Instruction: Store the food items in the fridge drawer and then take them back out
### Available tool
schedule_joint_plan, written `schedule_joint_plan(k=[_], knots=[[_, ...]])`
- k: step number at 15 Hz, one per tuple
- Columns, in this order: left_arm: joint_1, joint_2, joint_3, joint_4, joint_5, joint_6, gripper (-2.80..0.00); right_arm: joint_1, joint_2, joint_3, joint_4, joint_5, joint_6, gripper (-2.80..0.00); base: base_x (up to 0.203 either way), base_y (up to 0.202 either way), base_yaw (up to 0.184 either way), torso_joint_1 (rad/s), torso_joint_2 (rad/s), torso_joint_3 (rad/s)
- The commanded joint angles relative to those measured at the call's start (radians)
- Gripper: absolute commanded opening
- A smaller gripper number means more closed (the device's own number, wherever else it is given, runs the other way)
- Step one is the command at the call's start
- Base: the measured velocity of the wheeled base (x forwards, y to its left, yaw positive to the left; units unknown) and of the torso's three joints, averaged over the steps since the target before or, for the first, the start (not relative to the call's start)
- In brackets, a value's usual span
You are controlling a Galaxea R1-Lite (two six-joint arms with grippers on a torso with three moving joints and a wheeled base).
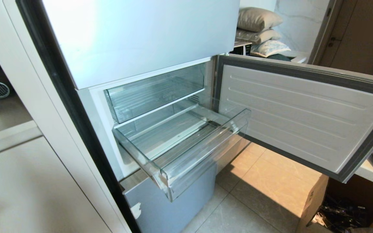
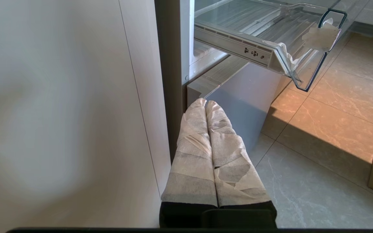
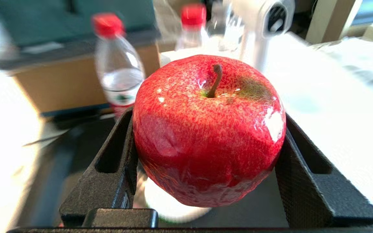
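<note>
A glossy red apple point(image 3: 206, 136) with a brown stem, one of the food items, sits between the black fingers of my right gripper point(image 3: 207, 118). Both fingers press its sides and it hangs above a dark surface. The fridge drawer point(image 1: 206, 152), clear plastic with a ribbed floor, is pulled out and holds nothing that I can see. It also shows in the left wrist view as the fridge drawer point(image 2: 270, 42). My left gripper point(image 2: 205, 103) is shut, its tape-wrapped fingers together, low beside the fridge's left edge. Neither arm is in the head view.
The fridge door point(image 1: 303, 113) stands open to the right. A second clear bin point(image 1: 154, 94) sits above the drawer. A cardboard box point(image 1: 316, 200) is on the floor at right. Behind the apple stand two red-capped water bottles point(image 3: 118, 64) and a white table point(image 3: 335, 97).
</note>
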Motion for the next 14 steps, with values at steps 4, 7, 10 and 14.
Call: schedule_joint_plan(k=[4,7,10,14], knots=[[0.0,0.002,0.0,0.0,0.001,0.0,-2.8,0.027,-0.73,0.453,0.099,0.064,-0.078,-2.8,0.0,0.0,0.0,0.0,0.0,0.0],[0.0,0.002,0.0,0.001,0.001,-0.001,-2.8,0.34,-1.014,0.711,0.144,0.065,-0.11,-2.8,0.0,0.0,0.0,0.0,0.0,0.0],[0.0,0.002,0.0,0.0,0.001,-0.001,-2.8,0.837,-1.299,0.896,0.37,-0.01,-0.123,-2.8,0.0,0.0,0.0,0.0,0.0,0.0],[0.0,0.002,0.0,0.0,0.001,0.0,-2.8,1.029,-1.723,1.017,0.85,-0.022,-0.139,-2.8,0.0,0.0,0.0,0.0,0.0,0.0]])
